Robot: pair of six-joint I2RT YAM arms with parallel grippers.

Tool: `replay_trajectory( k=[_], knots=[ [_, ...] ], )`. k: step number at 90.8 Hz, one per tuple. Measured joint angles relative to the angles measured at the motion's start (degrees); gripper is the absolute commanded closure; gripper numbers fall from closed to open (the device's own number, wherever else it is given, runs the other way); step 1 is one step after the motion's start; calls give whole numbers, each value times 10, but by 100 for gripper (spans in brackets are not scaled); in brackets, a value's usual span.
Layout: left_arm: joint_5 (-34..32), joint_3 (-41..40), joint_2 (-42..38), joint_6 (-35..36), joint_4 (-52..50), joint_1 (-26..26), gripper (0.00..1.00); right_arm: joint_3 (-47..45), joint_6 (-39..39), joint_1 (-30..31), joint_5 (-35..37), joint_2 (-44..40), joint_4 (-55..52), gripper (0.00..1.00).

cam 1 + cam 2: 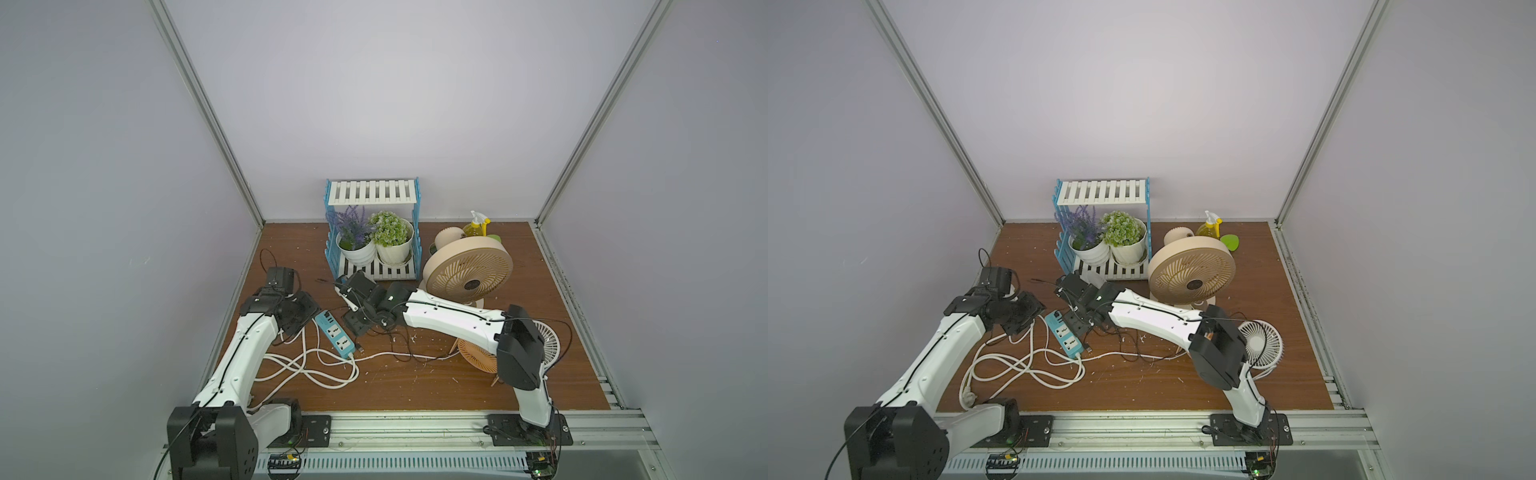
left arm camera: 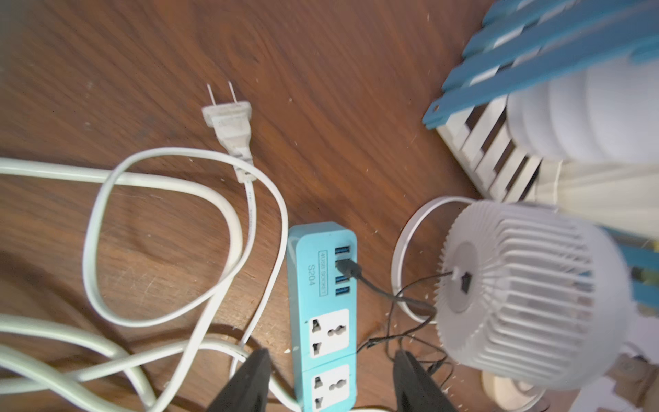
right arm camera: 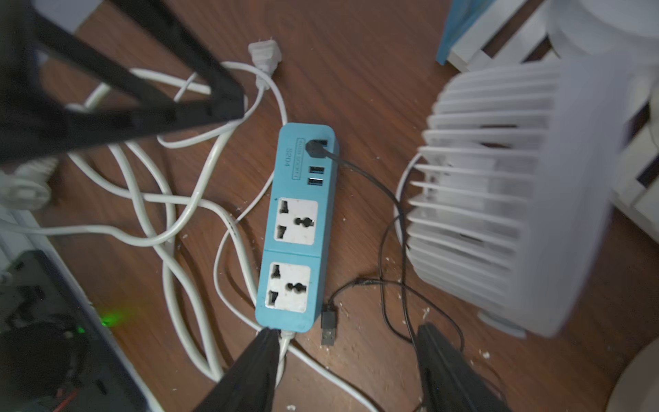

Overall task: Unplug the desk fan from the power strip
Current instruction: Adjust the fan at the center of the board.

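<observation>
Fan (image 2: 517, 285) beside power strip (image 2: 303, 285) (cords (image 2: 89, 257) opposite)

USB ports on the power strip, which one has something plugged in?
The second port in from the USB end of the power strip: a black USB plug sits in it; the other three show empty blue slots.

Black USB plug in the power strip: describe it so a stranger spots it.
In front of the blue-and-white plant rack lies the teal power strip. At its USB end sits the black plug, the only one inserted; a second black plug lies loose beside the strip's cord end.
</observation>
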Motion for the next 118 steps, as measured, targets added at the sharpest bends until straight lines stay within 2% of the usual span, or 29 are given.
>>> replay_trajectory(
  k=[7,15,26,40,55,77,92,105,118],
  knots=[
    [-8,6,-2,-13,-8,17,24,39,-7,14,3,42,-9,13],
    [-17,5,-8,-37,-26,59,15,86,-12,29,15,90,-25,6],
    [-28,4,-20,-66,-47,115,5,122,-17,46,37,133,-46,2],
    [-27,-3,-25,-87,-62,161,3,112,-17,56,55,142,-55,2],
    [-16,-33,-18,-98,-69,191,2,84,-14,55,65,142,-46,11],
    [8,-44,-14,-96,-76,197,7,47,0,54,65,142,-25,29],
    [20,-56,-28,-84,-75,197,11,38,7,56,61,139,-10,49],
    [33,-76,-41,-76,-77,197,16,-5,9,55,60,115,14,55],
    [50,-80,-43,-65,-78,197,20,-77,8,56,57,68,31,56]
  ],
)
